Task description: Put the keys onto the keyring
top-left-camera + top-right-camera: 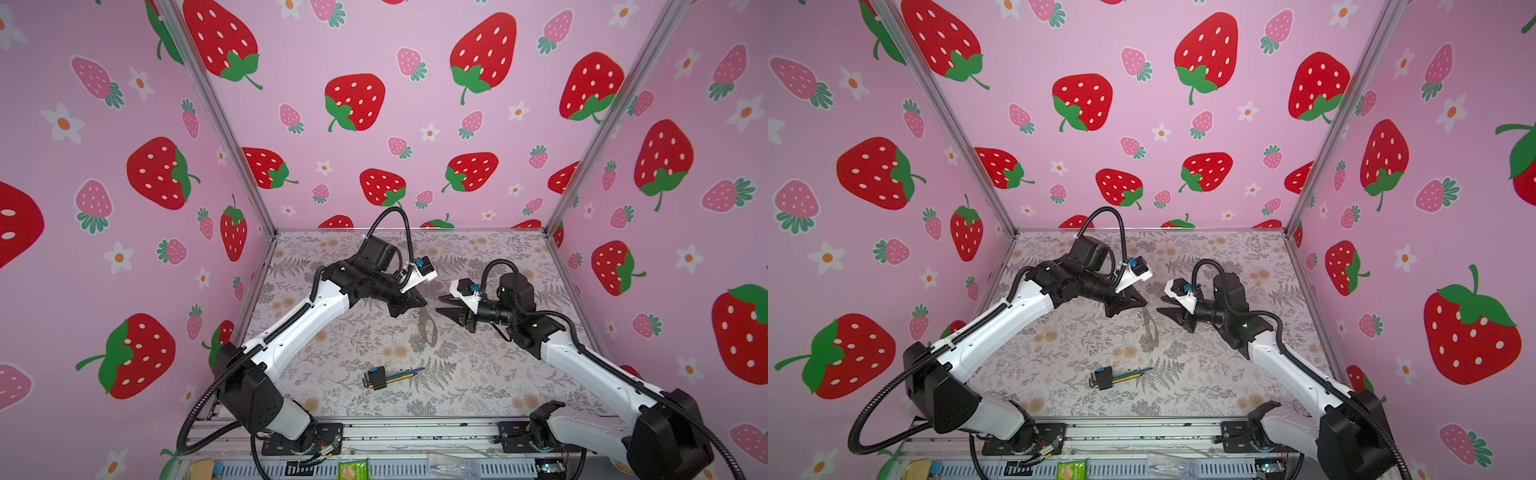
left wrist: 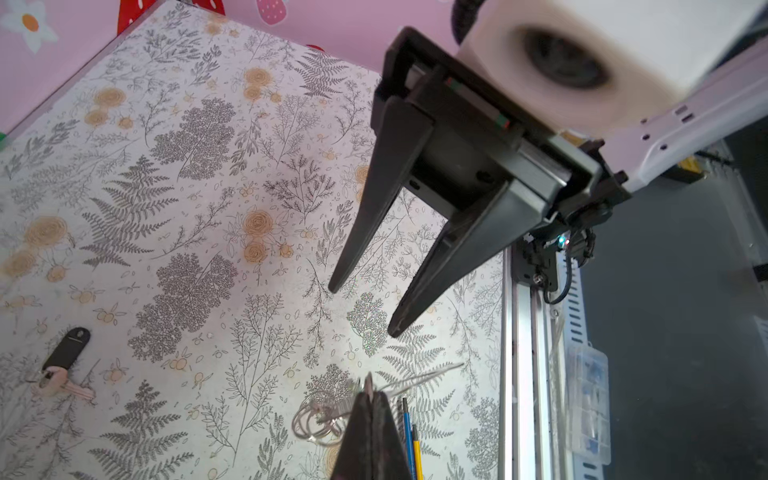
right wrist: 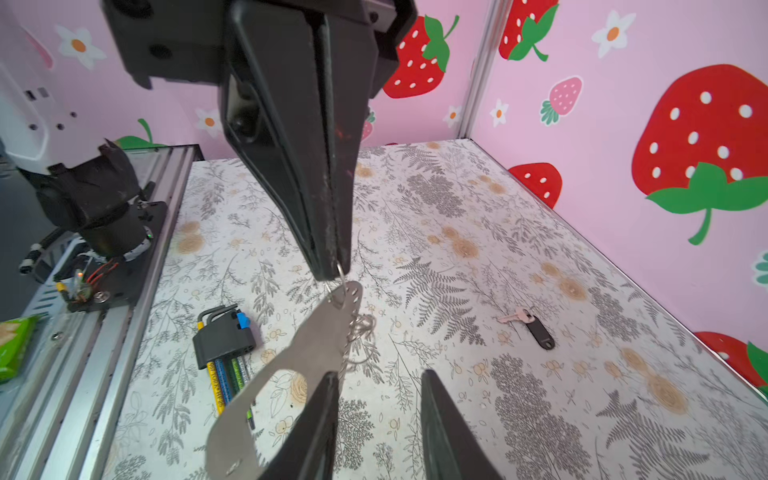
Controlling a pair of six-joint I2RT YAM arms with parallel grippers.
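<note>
Nearest the lens, the right gripper (image 3: 380, 372) had its jaws partly apart with nothing between them; just beyond its tips the keyring (image 3: 307, 353) dangled from the left gripper (image 3: 332, 272), whose jaws were pinched tight on a thin silvery ring (image 3: 341, 270) at the strap's upper end; in both top views the keyring (image 1: 428, 328) hung a little below mid-frame, between the two grippers. It looked flat and dull grey-brown, looped, with stitch holes along one edge and a tangle of wire rings beside it; the key with the black tag (image 3: 536, 328) lay flat on the table (image 1: 332, 353), well apart; hex wrenches (image 1: 384, 376) lay lower in frame.
</note>
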